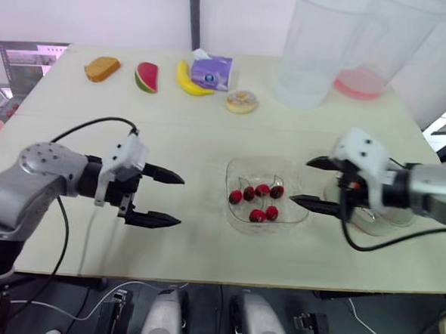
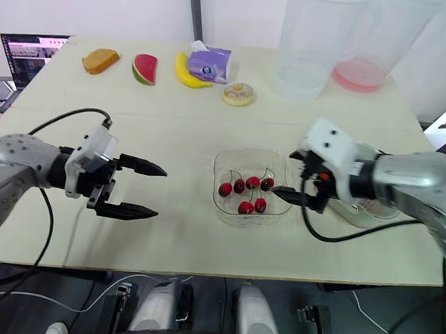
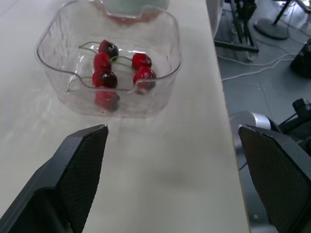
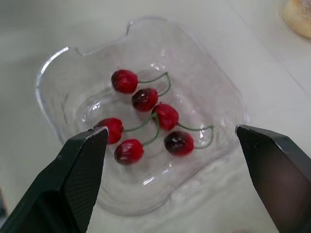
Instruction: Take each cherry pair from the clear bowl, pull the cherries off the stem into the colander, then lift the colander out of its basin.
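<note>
Over the tabletop's middle, I am holding my right gripper wide beside the clear bowl, judging its light, slippery cherries best pinched by a stem.

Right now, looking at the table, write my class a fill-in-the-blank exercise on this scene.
The clear bowl holds ___ cherries.
Both the left gripper and the right gripper are ___.
The yellow fruit between the watermelon slice and the tissue pack is a ___.
Missing words: six; open; banana.
</note>
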Controlling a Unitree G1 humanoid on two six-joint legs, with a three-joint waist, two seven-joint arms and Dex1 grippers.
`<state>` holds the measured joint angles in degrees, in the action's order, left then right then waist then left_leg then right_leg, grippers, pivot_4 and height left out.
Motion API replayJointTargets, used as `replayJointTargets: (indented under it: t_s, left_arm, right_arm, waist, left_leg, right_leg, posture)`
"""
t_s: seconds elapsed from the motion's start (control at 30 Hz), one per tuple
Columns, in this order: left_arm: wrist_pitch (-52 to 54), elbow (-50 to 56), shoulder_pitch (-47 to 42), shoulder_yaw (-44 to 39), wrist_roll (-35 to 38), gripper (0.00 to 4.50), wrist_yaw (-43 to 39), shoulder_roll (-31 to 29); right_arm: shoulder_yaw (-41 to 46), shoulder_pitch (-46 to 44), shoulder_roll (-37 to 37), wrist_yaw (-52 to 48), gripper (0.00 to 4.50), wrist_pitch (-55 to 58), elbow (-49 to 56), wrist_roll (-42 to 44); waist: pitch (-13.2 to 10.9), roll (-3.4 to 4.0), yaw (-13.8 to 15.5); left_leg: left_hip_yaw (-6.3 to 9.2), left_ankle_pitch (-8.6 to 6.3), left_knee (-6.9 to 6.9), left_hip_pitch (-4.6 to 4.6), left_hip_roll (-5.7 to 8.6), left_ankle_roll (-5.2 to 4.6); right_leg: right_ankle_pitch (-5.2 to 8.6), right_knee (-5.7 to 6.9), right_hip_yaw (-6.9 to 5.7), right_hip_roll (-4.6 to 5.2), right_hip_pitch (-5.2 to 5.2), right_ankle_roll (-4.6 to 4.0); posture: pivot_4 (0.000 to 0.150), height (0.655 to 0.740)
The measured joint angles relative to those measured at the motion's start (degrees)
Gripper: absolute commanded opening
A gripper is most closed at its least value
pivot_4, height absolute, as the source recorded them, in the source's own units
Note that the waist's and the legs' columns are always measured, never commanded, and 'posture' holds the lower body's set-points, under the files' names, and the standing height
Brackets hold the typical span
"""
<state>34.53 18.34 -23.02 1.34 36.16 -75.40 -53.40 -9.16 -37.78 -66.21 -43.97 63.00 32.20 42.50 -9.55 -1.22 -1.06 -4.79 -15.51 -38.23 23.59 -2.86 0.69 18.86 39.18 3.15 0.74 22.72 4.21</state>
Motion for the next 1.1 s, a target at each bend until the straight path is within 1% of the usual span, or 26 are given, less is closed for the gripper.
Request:
replayJointTargets:
  t_s: [0.03, 0.1, 0.2, 0.27, 0.4, 0.57, 0.7, 0.93, 1.03, 1.1]
  left_arm:
    - [-0.2, -0.3, -0.3, 0.1, -0.2, 4.5, 0.0, 0.2]
    - [-0.3, -0.5, -0.5, 0.2, -0.6, 4.5, -0.1, 0.6]
    - [-0.8, -1.5, -0.7, 0.2, -0.8, 4.5, -0.2, 1.2]
    - [-1.4, -1.7, -0.8, 0.9, -1.2, 4.5, -0.5, 1.8]
    - [-1.7, -1.7, -0.8, 1.4, -1.7, 4.5, -0.7, 2.1]
    - [-1.8, -1.7, -0.8, 1.4, -1.8, 4.5, -0.6, 2.2]
    - [-1.8, -1.7, -0.5, 1.4, -1.8, 4.5, -0.6, 2.2]
    - [-1.8, -1.6, -0.2, 1.4, -1.8, 4.5, -0.1, 2.2]
    - [-2.0, -1.5, -0.2, 1.4, -1.9, 4.5, 0.1, 2.2]
    - [-2.2, -1.5, -0.2, 1.4, -1.9, 4.5, 0.2, 2.2]
  right_arm:
    - [-4.3, -4.2, 0.1, -2.5, 4.46, 0.4, -0.9, -1.8]
    - [-9.4, -8.6, 0.1, -5.9, 4.46, 0.1, -2.7, -5.4]
    - [-17.0, -12.8, 0.7, -11.6, 4.46, -2.6, -6.0, -11.8]
    - [-24.3, -16.8, 2.6, -17.2, 4.46, -6.1, -9.0, -17.8]
    - [-31.6, -19.3, 3.8, -24.7, 4.46, -11.1, -13.0, -26.4]
    - [-34.9, -19.4, 7.0, -29.6, 4.46, -15.8, -17.7, -34.1]
    - [-34.9, -19.2, 8.3, -31.9, 4.46, -18.1, -18.6, -36.8]
    - [-34.8, -16.7, 10.4, -34.7, 4.46, -20.3, -20.2, -41.0]
    - [-34.8, -15.3, 11.4, -35.2, 3.7, -20.8, -21.0, -41.9]
    - [-34.8, -14.5, 11.6, -35.5, 2.59, -20.9, -21.5, -42.8]
  waist:
    - [0.0, 0.03, 0.1]
    - [0.0, 0.02, 0.3]
    - [0.0, 0.02, 0.2]
    - [0.0, 0.04, 0.0]
    - [0.0, 0.04, 0.0]
    - [0.0, 0.06, 0.1]
    - [0.0, 0.05, 0.1]
    - [0.0, 0.06, 0.2]
    - [0.0, 0.05, 0.2]
    - [0.0, 0.05, 0.2]
  left_leg:
    - [0.0, 0.0, 0.0, 0.11, 0.0, 0.0]
    - [0.03, 0.0, -0.02, 0.39, 0.0, -0.01]
    - [0.03, 0.0, -0.11, 0.82, 0.0, -0.02]
    - [0.01, 0.0, -0.15, 0.83, 0.0, -0.03]
    - [0.02, 0.0, -0.16, 0.83, 0.0, -0.03]
    - [0.04, -0.04, -0.66, 0.86, -0.06, -0.1]
    - [0.04, -0.06, -0.92, 0.85, -0.05, -0.14]
    - [0.06, -0.06, -0.93, 0.84, -0.05, -0.13]
    - [0.05, -0.06, -0.93, 0.84, -0.05, -0.13]
    - [0.05, -0.06, -0.93, 0.84, -0.05, -0.13]
  right_leg:
    - [0.0, 0.01, -0.02, 0.0, 0.13, 0.0]
    - [0.0, 0.01, -0.06, 0.0, 0.35, 0.0]
    - [-0.01, 0.05, -0.08, 0.01, 0.73, 0.01]
    - [-0.01, 0.07, -0.08, -0.01, 0.75, 0.01]
    - [-0.01, 0.14, -0.1, -0.02, 0.77, 0.01]
    - [-0.01, 0.43, -0.13, -0.06, 0.71, 0.01]
    - [-0.01, 0.6, -0.14, -0.04, 0.65, 0.02]
    - [0.0, 0.73, -0.16, -0.05, 0.7, 0.02]
    - [0.0, 0.76, -0.16, -0.05, 0.71, 0.02]
    - [0.0, 0.76, -0.16, -0.05, 0.71, 0.02]
  posture:
    - [0.15, 0.74]
    - [0.15, 0.74]
    - [0.15, 0.74]
    - [0.15, 0.74]
    - [0.15, 0.74]
    - [0.15, 0.74]
    - [0.15, 0.74]
    - [0.15, 0.74]
    - [0.15, 0.74]
    - [0.15, 0.74]
